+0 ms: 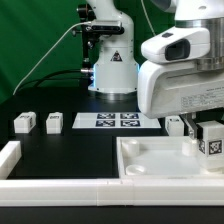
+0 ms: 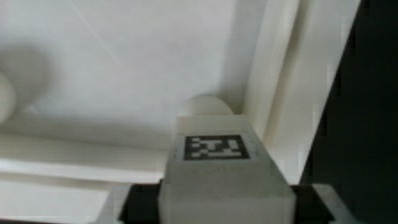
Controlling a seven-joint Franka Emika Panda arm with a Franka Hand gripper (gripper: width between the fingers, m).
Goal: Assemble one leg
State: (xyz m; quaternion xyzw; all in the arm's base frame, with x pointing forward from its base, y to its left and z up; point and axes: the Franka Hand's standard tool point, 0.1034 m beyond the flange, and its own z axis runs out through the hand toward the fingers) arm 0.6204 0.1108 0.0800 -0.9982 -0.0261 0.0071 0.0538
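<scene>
My gripper (image 1: 205, 140) is shut on a leg (image 1: 212, 139), a small white block with a black-and-white tag, and holds it over the near right corner of the white tray-like tabletop (image 1: 150, 165). In the wrist view the leg (image 2: 222, 160) sits between my dark fingers (image 2: 146, 200), its tagged end pointing at a rounded corner socket (image 2: 210, 103) of the tabletop (image 2: 107, 120). Two more legs (image 1: 23, 123) (image 1: 54, 122) lie on the black table at the exterior view's left.
The marker board (image 1: 108, 121) lies flat behind the tabletop. A white rail (image 1: 60, 190) runs along the front edge, with a raised end at the exterior view's left. The arm's base (image 1: 112, 70) stands at the back by a green curtain.
</scene>
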